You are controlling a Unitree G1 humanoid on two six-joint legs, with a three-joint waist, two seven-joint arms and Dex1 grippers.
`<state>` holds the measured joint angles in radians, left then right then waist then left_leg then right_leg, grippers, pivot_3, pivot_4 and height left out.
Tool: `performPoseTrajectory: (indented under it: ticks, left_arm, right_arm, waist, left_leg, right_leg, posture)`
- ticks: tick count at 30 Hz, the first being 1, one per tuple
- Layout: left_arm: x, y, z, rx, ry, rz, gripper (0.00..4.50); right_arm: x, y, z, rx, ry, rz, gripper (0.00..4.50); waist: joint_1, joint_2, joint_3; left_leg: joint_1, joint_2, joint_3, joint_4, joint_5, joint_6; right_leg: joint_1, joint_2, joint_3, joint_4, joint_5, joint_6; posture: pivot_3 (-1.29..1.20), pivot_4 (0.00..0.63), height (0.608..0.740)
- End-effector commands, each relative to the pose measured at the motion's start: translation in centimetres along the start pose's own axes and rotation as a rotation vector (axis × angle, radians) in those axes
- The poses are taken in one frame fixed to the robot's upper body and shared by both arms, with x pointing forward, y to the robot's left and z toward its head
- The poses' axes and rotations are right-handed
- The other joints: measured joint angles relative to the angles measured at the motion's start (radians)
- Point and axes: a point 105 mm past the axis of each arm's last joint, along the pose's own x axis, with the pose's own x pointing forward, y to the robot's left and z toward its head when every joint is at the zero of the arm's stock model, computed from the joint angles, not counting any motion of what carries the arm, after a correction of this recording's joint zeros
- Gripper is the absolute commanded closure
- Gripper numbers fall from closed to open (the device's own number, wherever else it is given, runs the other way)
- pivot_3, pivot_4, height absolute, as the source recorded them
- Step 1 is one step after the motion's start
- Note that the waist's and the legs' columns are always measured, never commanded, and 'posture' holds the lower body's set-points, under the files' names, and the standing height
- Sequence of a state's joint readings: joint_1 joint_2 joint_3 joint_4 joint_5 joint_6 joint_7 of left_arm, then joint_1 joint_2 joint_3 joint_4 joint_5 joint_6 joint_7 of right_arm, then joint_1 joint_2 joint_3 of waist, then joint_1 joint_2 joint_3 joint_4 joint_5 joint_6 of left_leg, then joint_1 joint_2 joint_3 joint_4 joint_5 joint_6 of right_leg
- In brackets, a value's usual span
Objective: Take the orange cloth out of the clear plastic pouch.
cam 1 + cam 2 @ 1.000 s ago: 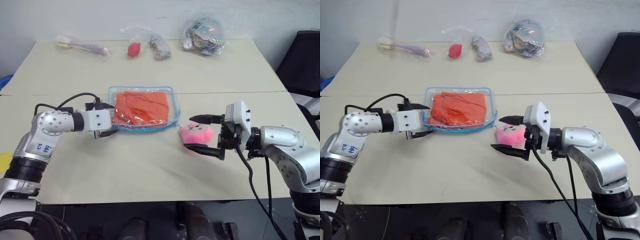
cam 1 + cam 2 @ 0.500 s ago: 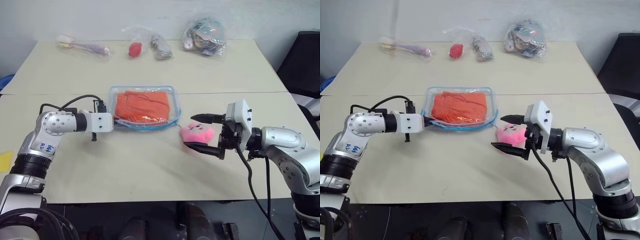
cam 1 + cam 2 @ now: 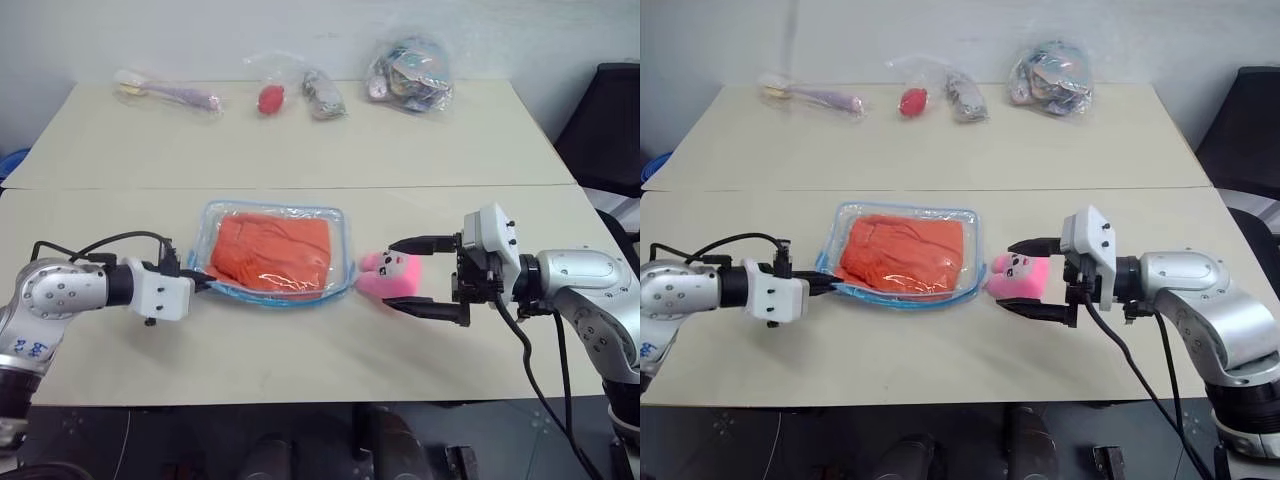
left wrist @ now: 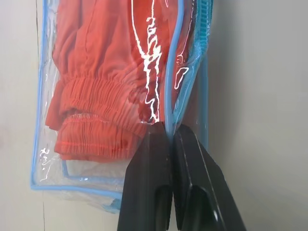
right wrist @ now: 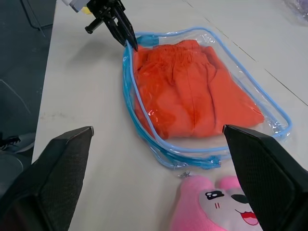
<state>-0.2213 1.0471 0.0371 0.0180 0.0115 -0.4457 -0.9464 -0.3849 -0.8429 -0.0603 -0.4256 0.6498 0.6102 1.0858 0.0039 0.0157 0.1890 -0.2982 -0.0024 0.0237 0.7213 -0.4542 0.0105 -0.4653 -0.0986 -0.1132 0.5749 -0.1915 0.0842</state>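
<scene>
Front edge of the surface (image 3: 300,370) is bare, giving open passage ahead of the clear plastic pouch (image 3: 275,252). A pink plush toy (image 3: 385,275) lies just beside the pouch's right side, obstructing approach there. Bagged items (image 3: 408,72) line the far edge, well apart from the pouch.

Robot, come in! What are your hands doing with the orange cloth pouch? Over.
Left gripper shut on the clear plastic pouch edge. Right gripper open around pink plush toy. Orange cloth inside pouch.
</scene>
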Motion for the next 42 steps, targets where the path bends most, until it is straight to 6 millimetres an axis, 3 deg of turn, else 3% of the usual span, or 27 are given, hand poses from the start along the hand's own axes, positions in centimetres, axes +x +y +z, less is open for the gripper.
performPoseTrajectory:
  ticks: [1,7,10,14,18,23,26,32,38,42]
  left_arm:
    - [-0.6,1.1,1.3,0.031,-0.012,0.067,4.48]
    - [0.0,1.3,0.6,0.020,0.005,0.087,4.48]
    - [0.0,1.3,0.7,0.016,0.000,0.091,3.78]
    - [-0.1,0.9,0.8,-0.015,-0.004,0.095,2.51]
    - [-1.3,0.3,1.7,-0.232,-0.045,0.112,1.24]
    - [-4.2,0.7,5.0,-0.692,-0.217,0.097,1.24]
    - [-5.7,1.6,8.1,-0.859,-0.369,0.037,1.24]
    - [-5.8,3.4,12.3,-0.870,-0.516,-0.051,1.24]
    - [-4.9,3.9,12.8,-0.842,-0.505,-0.046,1.24]
    - [-4.6,4.3,12.5,-0.838,-0.500,-0.029,1.21]
  right_arm:
    - [-0.8,0.1,1.0,-0.048,-0.018,-0.005,0.00]
    - [-0.8,-0.2,0.9,-0.058,-0.016,-0.009,0.00]
    - [-0.9,-0.2,1.0,-0.060,-0.018,-0.012,0.00]
    - [-1.1,-0.3,0.5,-0.057,-0.006,-0.035,0.00]
    - [-1.3,-2.5,-0.4,0.000,-0.012,-0.196,0.00]
    - [-1.7,-3.8,-2.1,0.139,0.003,-0.329,0.00]
    - [-1.4,-3.8,-3.5,0.264,0.019,-0.364,0.00]
    - [-0.7,-4.1,-6.2,0.409,0.096,-0.453,0.00]
    - [0.1,-3.9,-7.2,0.439,0.108,-0.456,0.00]
    - [0.9,-3.8,-7.2,0.443,0.087,-0.439,0.97]
  waist:
    - [0.000,0.000,0.000]
    - [-0.002,0.000,0.000]
    - [-0.003,0.000,0.000]
    - [-0.003,0.000,0.000]
    - [-0.005,0.000,0.000]
    - [-0.005,0.000,0.000]
    - [-0.001,0.000,0.000]
    - [-0.003,0.000,0.000]
    - [-0.009,0.000,0.000]
    - [-0.009,0.000,0.000]
  left_leg:
    - [0.000,0.000,0.000,0.000,0.000,0.000]
    - [0.000,0.000,0.000,0.000,0.000,0.000]
    - [0.000,0.000,0.000,0.000,0.000,0.000]
    - [0.000,0.000,0.000,0.000,0.000,0.000]
    - [0.000,0.000,0.001,-0.001,0.000,0.000]
    - [0.000,0.002,0.000,-0.001,0.000,0.000]
    - [0.001,0.003,0.000,0.000,0.000,0.000]
    - [0.001,-0.001,-0.005,0.000,0.000,-0.001]
    - [0.001,-0.001,0.002,-0.002,0.000,-0.002]
    - [0.001,-0.001,0.004,-0.003,0.000,-0.003]
  right_leg:
    - [0.000,0.000,0.000,0.000,0.000,0.000]
    - [0.000,0.001,0.000,0.000,0.000,0.000]
    - [0.000,0.001,0.000,0.000,0.000,0.000]
    - [0.000,0.001,0.000,0.000,0.000,0.000]
    - [0.000,0.001,0.001,0.000,0.000,0.000]
    - [0.000,0.000,0.001,0.000,0.000,0.000]
    - [0.000,-0.001,0.002,0.000,0.000,0.000]
    - [0.001,0.000,0.002,0.001,0.000,0.000]
    - [0.001,0.003,0.005,0.001,0.000,-0.001]
    - [0.001,0.004,0.006,0.001,-0.001,-0.001]
  posture:
    - [0.00,0.150,0.740]
    - [0.00,0.150,0.740]
    - [0.00,0.150,0.740]
    - [0.00,0.150,0.740]
    - [0.00,0.150,0.740]
    - [0.00,0.150,0.740]
    - [0.00,0.150,0.740]
    - [0.00,0.150,0.740]
    - [0.00,0.150,0.740]
    - [0.00,0.150,0.740]
